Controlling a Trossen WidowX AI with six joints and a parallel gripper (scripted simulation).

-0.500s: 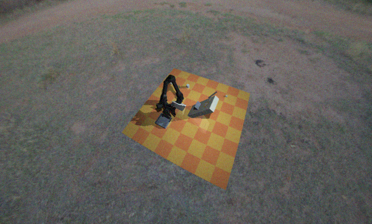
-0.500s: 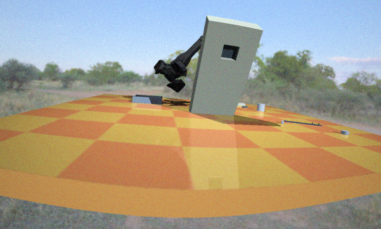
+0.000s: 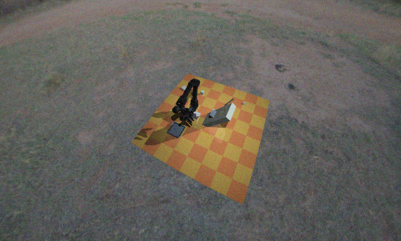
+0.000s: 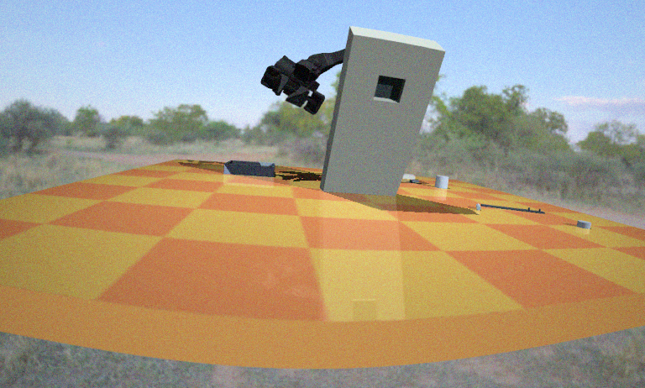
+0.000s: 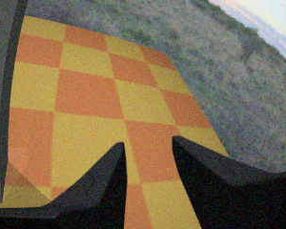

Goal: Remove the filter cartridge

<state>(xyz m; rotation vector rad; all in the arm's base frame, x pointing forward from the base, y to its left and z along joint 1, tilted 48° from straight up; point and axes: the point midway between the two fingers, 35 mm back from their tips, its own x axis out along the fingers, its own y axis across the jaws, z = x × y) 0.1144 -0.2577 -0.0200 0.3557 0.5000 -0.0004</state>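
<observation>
The filter cartridge is hard to pick out: I cannot tell for certain where it lies. Nearest is the orange-and-yellow checkered mat (image 4: 238,264). On it the pale service panel (image 4: 375,127) leans, with a dark square opening (image 4: 390,88) high on this side. From above, a small grey block (image 3: 212,112) juts from the panel's robot-side face, and a pale piece (image 3: 196,113) sits just beside the arm's wrist; either could be the cartridge. Behind the panel the gripper (image 4: 306,100) hangs in the air, its fingers close together with only a narrow gap showing mat, pinching nothing. Farther back the dark tray (image 4: 249,168) lies flat.
</observation>
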